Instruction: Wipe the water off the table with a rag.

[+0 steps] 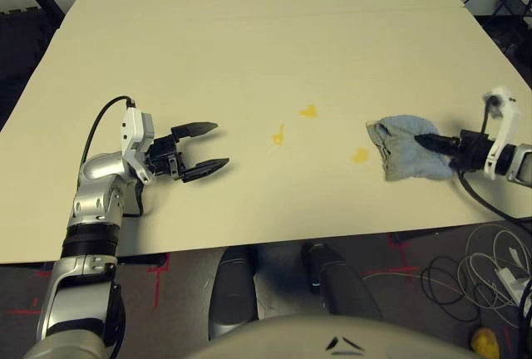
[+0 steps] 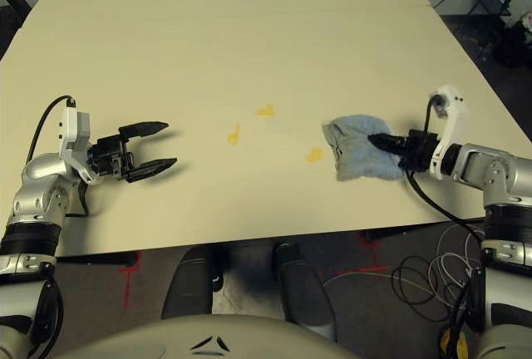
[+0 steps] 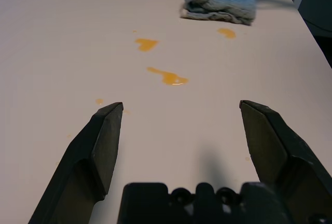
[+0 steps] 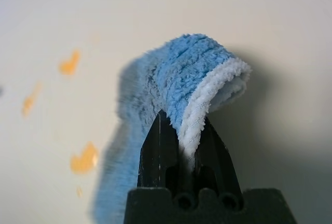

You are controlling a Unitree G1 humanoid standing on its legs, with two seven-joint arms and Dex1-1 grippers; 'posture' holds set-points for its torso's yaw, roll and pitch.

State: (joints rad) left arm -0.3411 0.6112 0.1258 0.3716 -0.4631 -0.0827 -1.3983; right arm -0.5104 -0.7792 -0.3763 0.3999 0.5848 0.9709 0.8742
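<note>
— Three small, irregular yellow-orange blotches of water (image 1: 308,111), apart from one another on the broad, smooth, pale cream desk (image 1: 208,60). And the small grey-blue terry-cloth rag with the whitish edge?

— At the robot's right of the blotches, just beside the nearest. Bunched and folded over near the grip, with a looser part spreading toward the water. Can't tell how much of the underside touches the desk.

— Held how?

— Pinched in the right tool (image 1: 420,140), black fingers closed on a fold, with the whitish edge caught between the tips. Cloth curling over above the pinch.

— And the left tool (image 1: 223,143)?

— Wide open, nothing between the fingers, pointing toward the blotches from the other side.

— Likely to handle how?

— Light, soft and limp, by the look of the nubby pile. No fear of breaking, but no stiffness for pushing either. Best held by a thick, gathered fold, as now, with enough loose cloth left below for wiping.

— Next move?

— Probably wiping, with all three blotches left to clear. Lay the loose part flat, then draw across the nearest blotch with gentle pressure. Mind the hard fingertips against the desk, and avoid smearing liquid outward past the cloth.
</note>
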